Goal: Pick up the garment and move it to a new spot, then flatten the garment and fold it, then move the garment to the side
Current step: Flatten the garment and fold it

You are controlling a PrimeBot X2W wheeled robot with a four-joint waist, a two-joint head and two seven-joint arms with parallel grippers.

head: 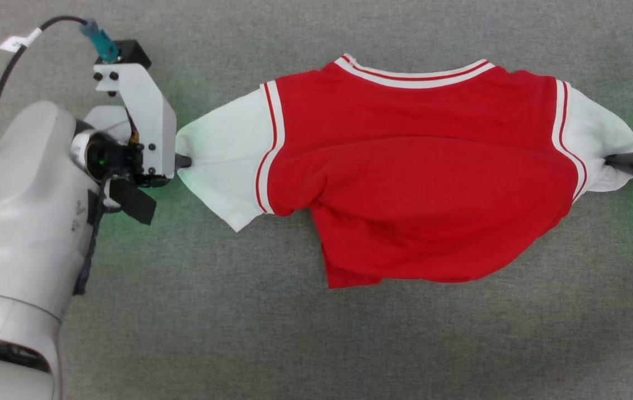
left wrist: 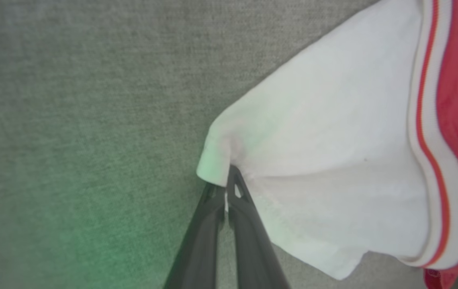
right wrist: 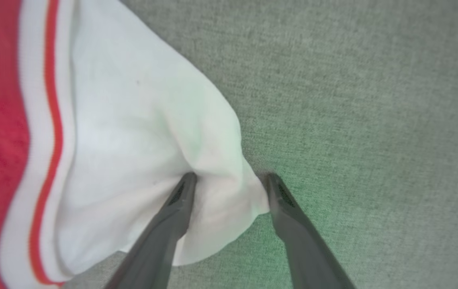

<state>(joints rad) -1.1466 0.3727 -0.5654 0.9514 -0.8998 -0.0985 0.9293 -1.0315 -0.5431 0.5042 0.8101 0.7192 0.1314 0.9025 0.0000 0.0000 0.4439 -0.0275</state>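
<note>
Head view: the garment (head: 416,178) is stretching sideways over the grey counter (head: 316,344), its long axis running from the left claw (head: 183,162) to the right claw (head: 619,162).

Left wrist view: the left claw is pinching the left sleeve (left wrist: 333,160) at its tip.

Right wrist view: the right claw is standing wide, with the right sleeve (right wrist: 132,140) lying loose between its fingers.

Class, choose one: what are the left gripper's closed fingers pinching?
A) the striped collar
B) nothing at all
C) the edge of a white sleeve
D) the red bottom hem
C: the left gripper is shut on the edge of a white sleeve of the garment.
</note>
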